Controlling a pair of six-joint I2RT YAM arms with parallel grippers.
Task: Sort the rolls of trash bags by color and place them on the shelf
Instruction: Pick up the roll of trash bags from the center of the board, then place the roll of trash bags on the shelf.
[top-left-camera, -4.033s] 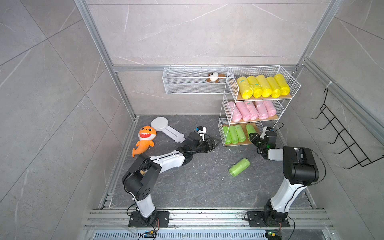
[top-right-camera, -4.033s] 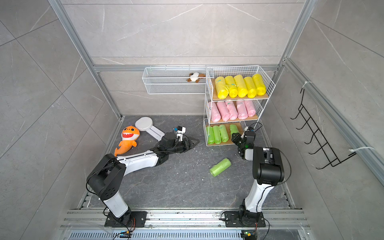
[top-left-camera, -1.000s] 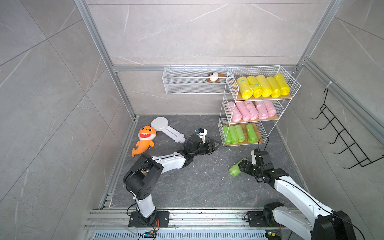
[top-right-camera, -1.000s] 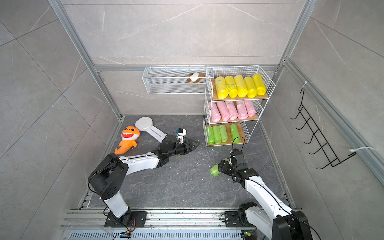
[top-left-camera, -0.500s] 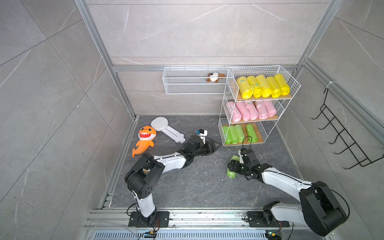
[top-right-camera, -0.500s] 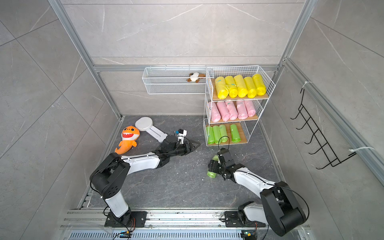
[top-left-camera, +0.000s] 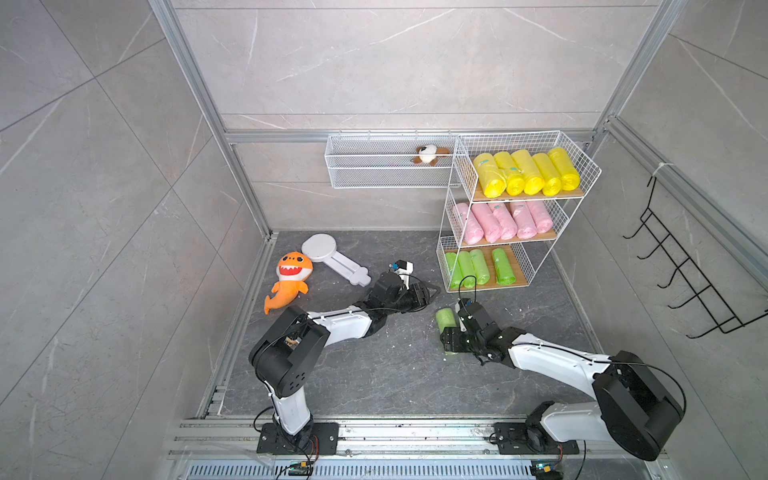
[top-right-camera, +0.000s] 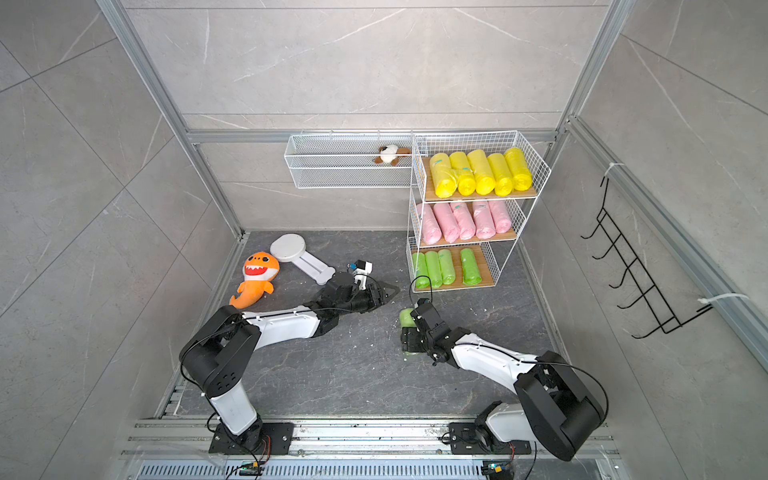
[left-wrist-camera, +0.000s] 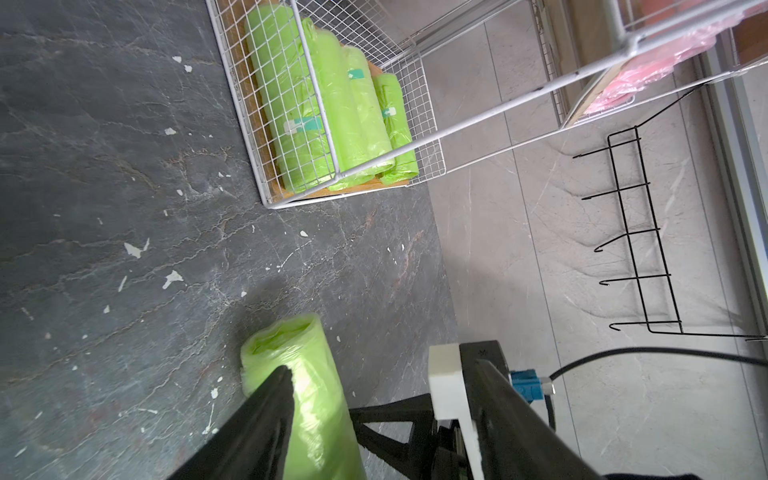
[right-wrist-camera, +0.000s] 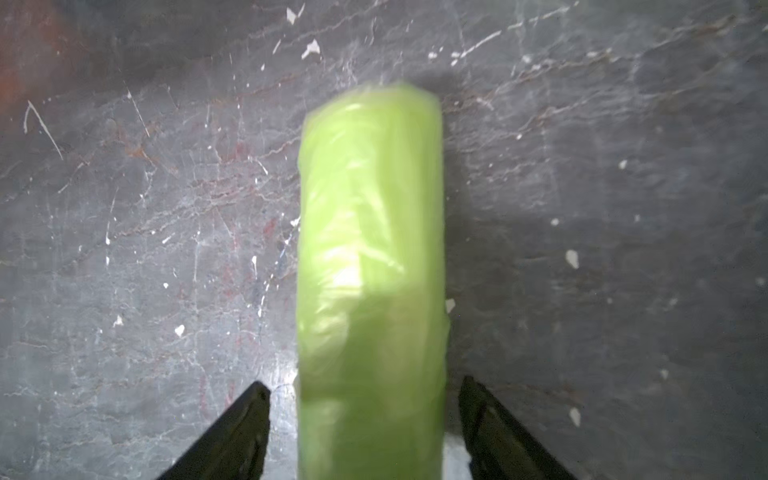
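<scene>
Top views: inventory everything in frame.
yellow rolls: 5, yellow, top tier
pink rolls: 5, pink, middle tier
green rolls: 4, light green, bottom tier
loose roll: 1, light green, floor
shelf: 1, white wire, back right
wire basket: 1, white, back wall
small plush: 1, brown-white, in basket
shark plush: 1, orange, floor left
stand: 1, white, beside shark
hook rack: 1, black, right wall
left gripper: 1, black, open, centre
right gripper: 1, black, open, astride loose roll

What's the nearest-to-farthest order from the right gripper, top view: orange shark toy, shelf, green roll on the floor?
1. green roll: between the jaws of the right gripper.
2. shelf: behind, at the back wall.
3. orange shark toy: far left, by the side wall.
</scene>
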